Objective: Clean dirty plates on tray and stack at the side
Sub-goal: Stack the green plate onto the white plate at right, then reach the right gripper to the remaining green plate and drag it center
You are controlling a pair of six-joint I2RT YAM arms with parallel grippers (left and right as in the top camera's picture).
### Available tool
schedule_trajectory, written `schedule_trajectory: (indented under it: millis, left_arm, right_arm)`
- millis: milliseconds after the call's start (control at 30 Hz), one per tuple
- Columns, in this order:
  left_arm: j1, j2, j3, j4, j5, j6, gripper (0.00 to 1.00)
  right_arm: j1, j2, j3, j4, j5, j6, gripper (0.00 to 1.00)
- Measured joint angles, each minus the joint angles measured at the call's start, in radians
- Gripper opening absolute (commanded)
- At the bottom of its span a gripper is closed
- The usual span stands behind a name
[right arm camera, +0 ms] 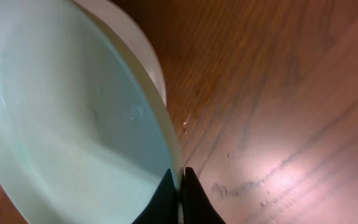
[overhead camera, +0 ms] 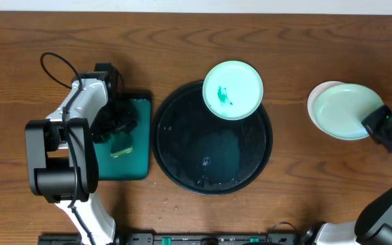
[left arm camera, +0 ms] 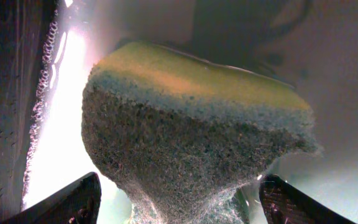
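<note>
overhead: even, soft light, sharp across the wooden table (overhead camera: 318,190); faint sheen on the wet black tray (overhead camera: 172,146)
left wrist: harsh white glare at left beside the sponge (left arm camera: 191,155); upper area dim, edges soft
right wrist: mint plate (right arm camera: 73,124) blurred up close; warm glare patch on the wood, lower right

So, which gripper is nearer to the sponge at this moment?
Left. The left gripper hangs directly over the sponge, jaws open either side of it. The right gripper is far across the table, shut on the rim of the mint plate.
</note>
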Motion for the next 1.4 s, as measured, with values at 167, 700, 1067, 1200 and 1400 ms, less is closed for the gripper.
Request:
schedule_trajectory:
  millis: [167,700,1067,1200,1400]
  left_arm:
    - [0.0,0.0,0.0,0.0,0.0,0.0,0.82]
    - [0.0,0.0,0.0,-0.005,0.0,0.0,0.82]
    - [0.0,0.0,0.0,-0.005,0.0,0.0,0.82]
    - [0.0,0.0,0.0,-0.003,0.0,0.0,0.82]
    - [0.0,0.0,0.0,-0.005,0.0,0.0,0.82]
  right_arm:
    - [-0.016,0.001,-0.054,0.065,-0.048,0.032,0.01]
    - [-0.016,0.001,-0.054,0.127,-0.115,0.087,0.18]
    - [0.103,0.001,-0.031,0.129,-0.37,-0.083,0.2]
    - [0.235,0.001,-0.028,0.137,-0.437,-0.195,0.39]
    - [0.493,0.001,-0.027,0.262,-0.376,-0.285,0.52]
